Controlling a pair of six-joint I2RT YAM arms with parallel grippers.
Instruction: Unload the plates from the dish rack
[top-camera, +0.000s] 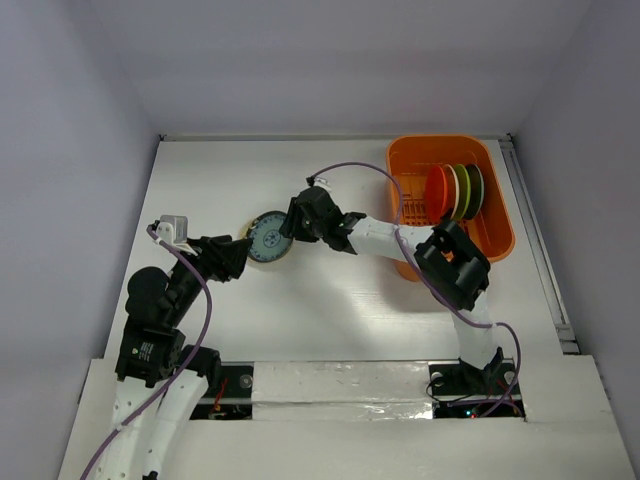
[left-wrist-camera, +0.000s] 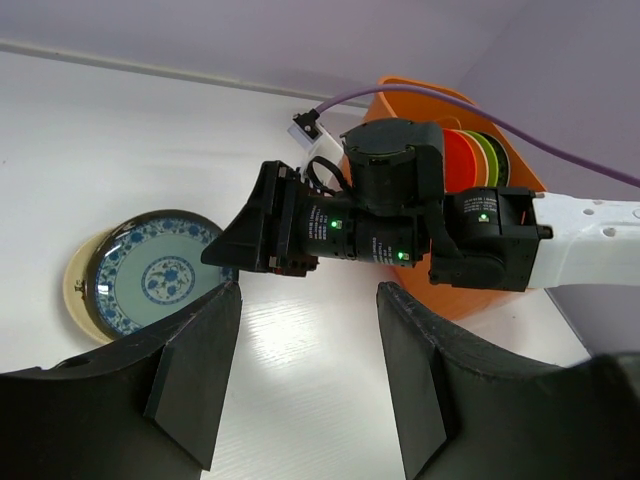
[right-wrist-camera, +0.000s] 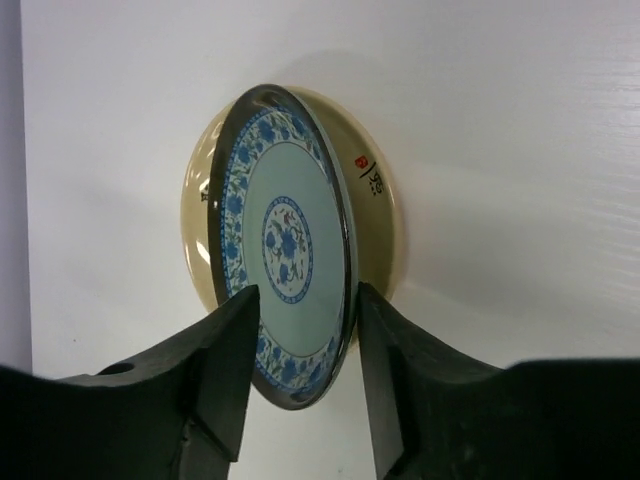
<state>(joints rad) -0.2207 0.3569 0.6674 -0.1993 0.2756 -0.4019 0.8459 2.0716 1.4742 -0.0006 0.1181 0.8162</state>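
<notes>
**A:** Our blue-patterned plate (right-wrist-camera: 285, 240) sits a bit off-centre on the tan plate (right-wrist-camera: 385, 230) out on the counter (top-camera: 330, 320). The other plates (top-camera: 455, 190) stand in the dish rack (top-camera: 440, 143). Our right hand (right-wrist-camera: 305, 295) has its fingers apart, straddling the rim.

**B:** Yeah, if we back out sideways we probably clip that rim and skid it off. Left hand (left-wrist-camera: 308, 292) is parted too, empty and hovering close, so the arms could bump.

The top camera looks down on the table (top-camera: 300, 190); both low wrist cameras share the patterned plate (right-wrist-camera: 285, 250).
</notes>
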